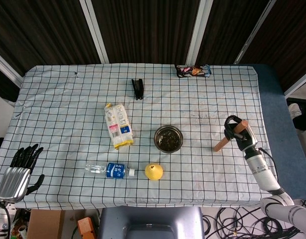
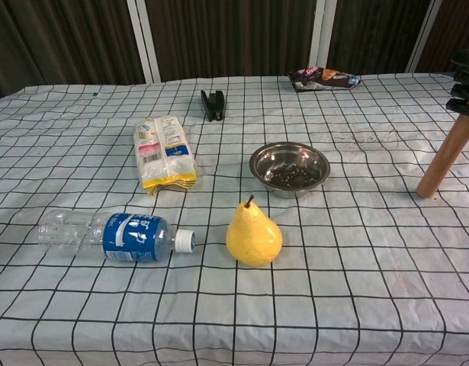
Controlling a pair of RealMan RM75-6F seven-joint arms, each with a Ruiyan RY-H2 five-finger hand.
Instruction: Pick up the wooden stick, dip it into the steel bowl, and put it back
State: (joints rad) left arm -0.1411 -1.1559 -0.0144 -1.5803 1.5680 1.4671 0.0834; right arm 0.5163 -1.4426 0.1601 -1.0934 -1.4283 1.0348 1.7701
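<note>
The right hand [image 1: 238, 130] has its fingers [image 1: 231, 123] wrapped around the upper end of the wooden stick [image 1: 224, 141], which leans with its lower tip on the surface [image 1: 68, 99], well to the right of the steel bowl [image 1: 168, 138]. To do this step well, I judge the stick should be lifted clear first, then carried toward the bowl and lowered tip-first inside the rim. Only the head view shows the left hand [image 1: 18, 169], fingers spread and holding nothing, far left of the bowl. The chest view shows the stick's tip touching the cloth and dark bits in the bowl.
</note>
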